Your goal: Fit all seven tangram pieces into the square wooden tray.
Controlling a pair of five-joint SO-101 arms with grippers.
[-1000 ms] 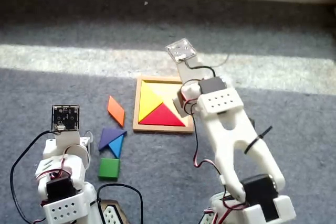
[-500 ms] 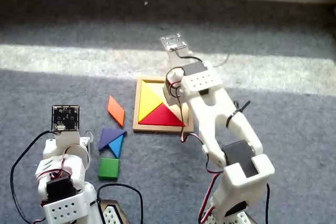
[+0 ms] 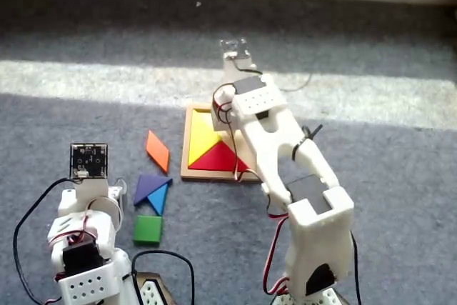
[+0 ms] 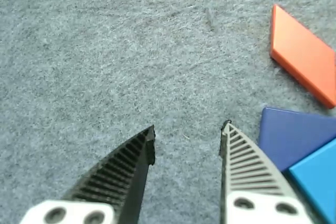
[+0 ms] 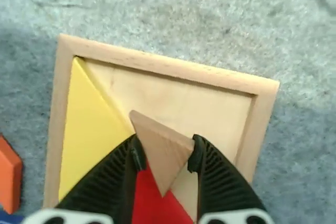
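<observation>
High view: I see the tray (image 3: 185, 144) lying flat on the grey surface (image 3: 371, 176). The yellow triangle (image 3: 201, 137) fills its left part, and the red triangle (image 3: 218, 156) sits against the near rim, touching the yellow one. The right arm (image 3: 285, 148) extends over the tray's right half and covers it. The left arm (image 3: 82, 241) stands at the near left, well apart from the tray. Four pieces lie on the surface to the left of the tray: the orange piece (image 3: 158, 151) nearest it, then the dark blue triangle (image 3: 148, 187) touching the light blue triangle (image 3: 160, 198), then the green square (image 3: 148, 228) just beside them, nearest the left arm.

Left wrist view: The left pincer (image 4: 188, 128) is released, its jaws spread wide over bare surface and grasping nothing. The dark blue triangle (image 4: 291, 135) lies just beside one jaw. The light blue triangle (image 4: 315, 174) touches it. The orange piece (image 4: 303, 56) lies apart, farther out.

Right wrist view: The right pincer (image 5: 167, 150) is clenched on the wood triangle (image 5: 160, 140), one jaw on each side. The piece is held over the middle of the tray (image 5: 173, 69), next to the slanted edge of the yellow triangle (image 5: 92, 124) and above the tip of the red triangle (image 5: 149, 192). I cannot tell whether it touches the tray floor.
</observation>
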